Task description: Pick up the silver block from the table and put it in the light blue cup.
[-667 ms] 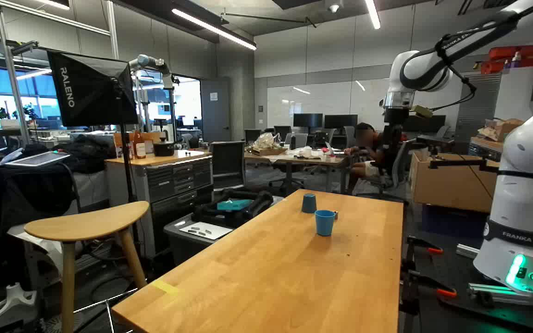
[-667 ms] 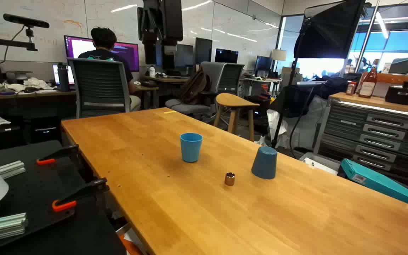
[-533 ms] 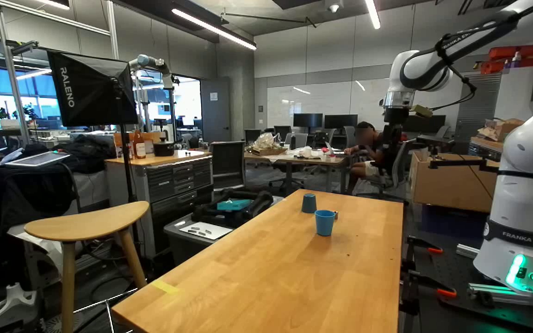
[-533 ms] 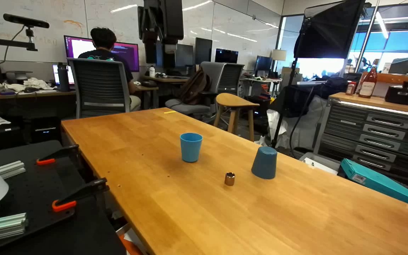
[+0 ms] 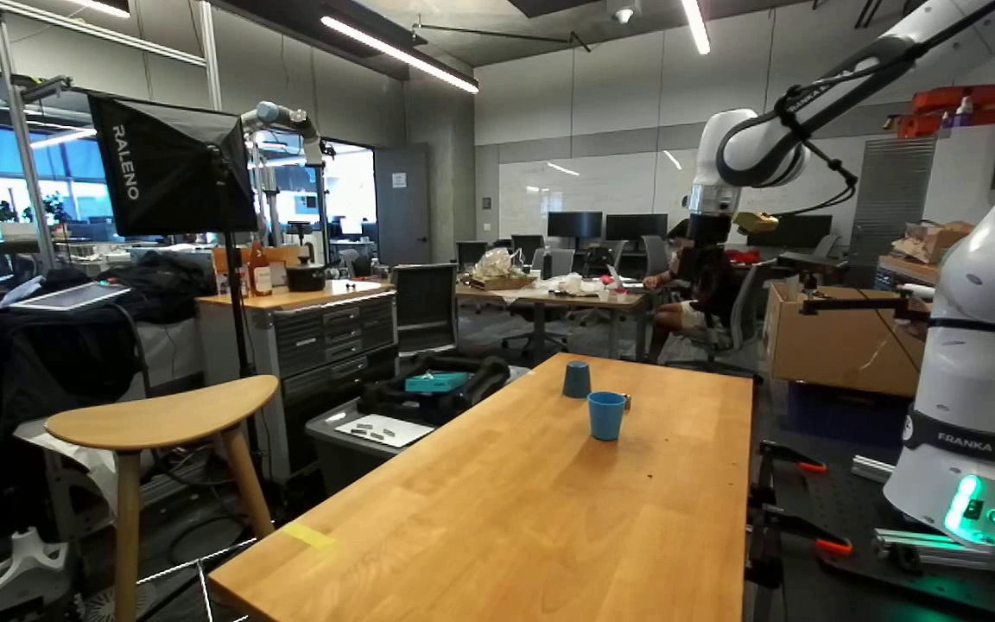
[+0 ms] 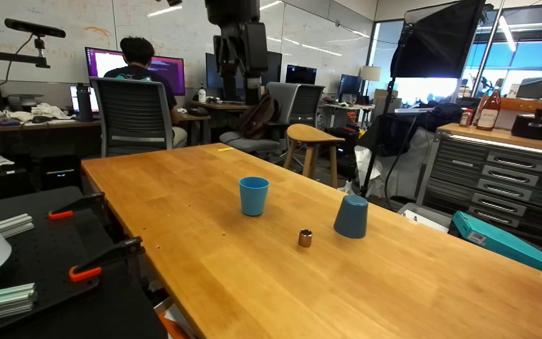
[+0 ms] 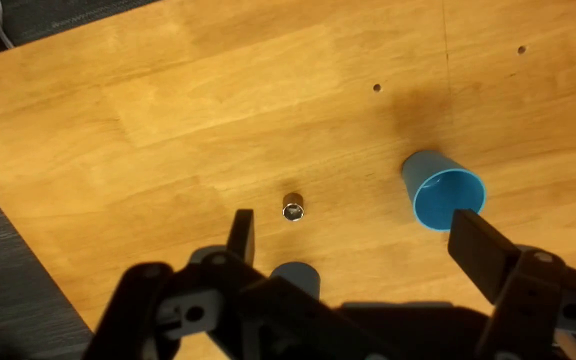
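Observation:
The silver block (image 6: pixel 305 238), a tiny shiny metal cylinder with a hollow top, stands upright on the wooden table. It shows in the wrist view (image 7: pixel 293 206), and mostly hides behind the blue cup in an exterior view (image 5: pixel 628 402). The light blue cup (image 6: pixel 253 197) stands upright, mouth up, beside it; it also shows in an exterior view (image 5: pixel 606 417) and the wrist view (image 7: pixel 422 172). My gripper (image 7: pixel 353 215) is open and empty, high above the table (image 6: pixel 233 263). In the wrist view the block lies between the finger lines, nearer the left finger; the right fingertip overlaps the cup's rim.
A darker blue cup (image 6: pixel 352 217) stands upside down near the block; my gripper partly hides it in the wrist view (image 7: pixel 300 276). Clamps (image 6: pixel 85 273) with orange tips sit on the table's edge by the robot base. A wooden stool (image 5: pixel 165 415) stands beyond the table's other side.
The arm and gripper have moved left in an exterior view and right and lower in an exterior view, staying above the table. The block and both cups have not moved.

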`<state>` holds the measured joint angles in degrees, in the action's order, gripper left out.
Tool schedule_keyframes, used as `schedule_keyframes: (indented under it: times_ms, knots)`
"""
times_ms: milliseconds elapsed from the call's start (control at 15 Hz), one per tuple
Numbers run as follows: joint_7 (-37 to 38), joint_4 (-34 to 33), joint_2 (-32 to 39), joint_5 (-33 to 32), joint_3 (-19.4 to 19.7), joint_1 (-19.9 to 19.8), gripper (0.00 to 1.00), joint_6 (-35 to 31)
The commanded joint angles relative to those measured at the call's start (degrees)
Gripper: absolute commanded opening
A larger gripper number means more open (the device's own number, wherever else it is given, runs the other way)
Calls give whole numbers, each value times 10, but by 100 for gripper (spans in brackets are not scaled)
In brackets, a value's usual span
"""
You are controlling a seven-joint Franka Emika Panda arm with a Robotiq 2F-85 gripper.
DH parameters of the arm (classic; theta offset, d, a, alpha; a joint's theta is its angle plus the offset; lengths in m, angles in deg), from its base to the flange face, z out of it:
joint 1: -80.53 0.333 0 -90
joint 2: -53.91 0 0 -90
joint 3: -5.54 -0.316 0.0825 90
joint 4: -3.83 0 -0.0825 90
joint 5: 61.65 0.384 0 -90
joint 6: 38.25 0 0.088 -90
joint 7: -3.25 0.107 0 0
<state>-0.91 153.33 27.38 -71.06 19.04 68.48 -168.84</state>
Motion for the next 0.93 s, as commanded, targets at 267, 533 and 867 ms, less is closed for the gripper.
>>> schedule_keyframes:
  times_ms: [267,533,867]
  knots:
    - [107,-195,287,30,-25,2,100,-34]
    - [167,-285,429,29,-18,4,100,-110]
    - [171,-290,458,26,-11,10,100,-108]
